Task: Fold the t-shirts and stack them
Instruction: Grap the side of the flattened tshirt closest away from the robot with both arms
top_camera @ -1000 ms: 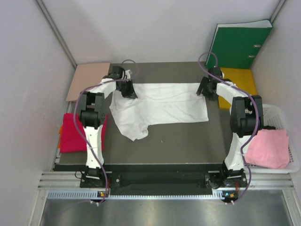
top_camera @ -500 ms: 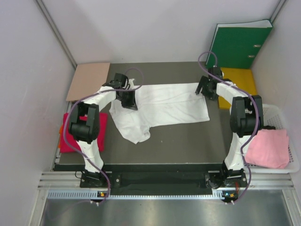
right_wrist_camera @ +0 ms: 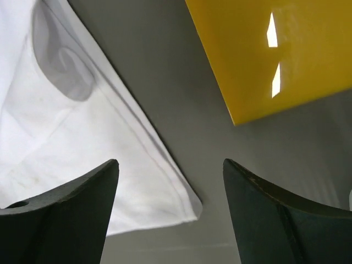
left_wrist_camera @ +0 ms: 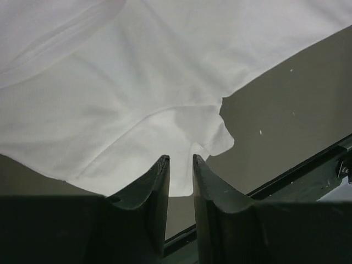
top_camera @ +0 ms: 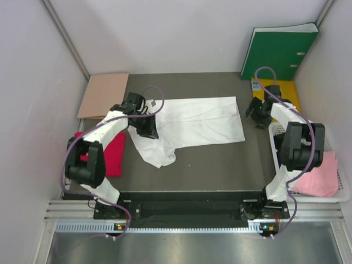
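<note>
T-shirt in red (top_camera: 113, 155) lies left of the white t-shirt (top_camera: 195, 122), spread on the bench (top_camera: 220, 165). Left tool (left_wrist_camera: 180, 160) hangs over its left edge, jaws narrowly apart, gripping nothing. Right tool (right_wrist_camera: 169, 163) sits just off its right edge, wide and empty. Pink t-shirt (top_camera: 320, 179) lies farther right.

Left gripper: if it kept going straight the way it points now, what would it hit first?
Most likely the white t-shirt: the left gripper points at its rumpled near edge, lying on the dark table. Depth is unclear from the wrist view, so it may touch cloth and table almost together.
</note>
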Controlling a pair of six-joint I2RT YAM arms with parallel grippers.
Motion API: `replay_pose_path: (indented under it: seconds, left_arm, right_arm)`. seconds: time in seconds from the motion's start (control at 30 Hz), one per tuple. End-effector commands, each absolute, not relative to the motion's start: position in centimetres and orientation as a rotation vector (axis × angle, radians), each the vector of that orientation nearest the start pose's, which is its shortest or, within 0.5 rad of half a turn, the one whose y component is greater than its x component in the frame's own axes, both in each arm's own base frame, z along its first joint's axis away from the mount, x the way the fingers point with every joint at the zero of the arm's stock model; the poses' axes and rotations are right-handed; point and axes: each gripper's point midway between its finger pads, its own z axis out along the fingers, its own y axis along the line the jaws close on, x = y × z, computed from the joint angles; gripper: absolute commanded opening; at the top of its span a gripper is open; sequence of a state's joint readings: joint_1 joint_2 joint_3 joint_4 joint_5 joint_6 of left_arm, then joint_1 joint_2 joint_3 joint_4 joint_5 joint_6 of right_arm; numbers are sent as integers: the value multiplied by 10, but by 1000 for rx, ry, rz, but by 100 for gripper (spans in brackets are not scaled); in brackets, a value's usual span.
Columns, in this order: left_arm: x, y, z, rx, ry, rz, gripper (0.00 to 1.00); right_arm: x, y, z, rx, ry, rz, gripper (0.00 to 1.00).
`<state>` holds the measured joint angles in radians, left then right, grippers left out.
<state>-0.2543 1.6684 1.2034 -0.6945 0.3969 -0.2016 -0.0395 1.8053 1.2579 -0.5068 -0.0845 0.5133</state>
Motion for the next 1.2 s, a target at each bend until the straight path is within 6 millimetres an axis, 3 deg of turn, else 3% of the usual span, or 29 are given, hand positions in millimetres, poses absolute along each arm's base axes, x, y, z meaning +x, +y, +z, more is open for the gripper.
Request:
replay_pose_path:
  seconds: [0.0,0.17,0.33,0.37,0.4,0.47,0.73,0.93,1.17]
  left_arm:
    - [285,-161,118,260,2731,-648,32]
    - [259,-167,119,330,2745,-610,48]
    - [244,-177,110,415,2769,-570,65]
    - [242,-176,106,432,2778,-538,82]
    - [238,-178,102,462,2782,-521,89]
    - [234,-181,93,486,2804,-510,99]
    - [223,-193,66,589,2901,-477,99]
    - [231,-190,49,610,2965,-401,99]
    - [244,-195,31,662,3011,-314,99]
  right_arm:
    - [369,23,73,740,2634,346,76]
    - [322,38,52,782,2719,416,73]
    - [307,45,34,833,2733,457,68]
    - [304,47,29,840,2746,466,66]
    - [305,49,28,841,2747,478,59]
    - [310,51,27,847,2718,491,56]
    - [342,59,24,834,2665,517,56]
    - [366,67,21,819,2630,538,56]
    - [375,84,8,778,2664,551,54]
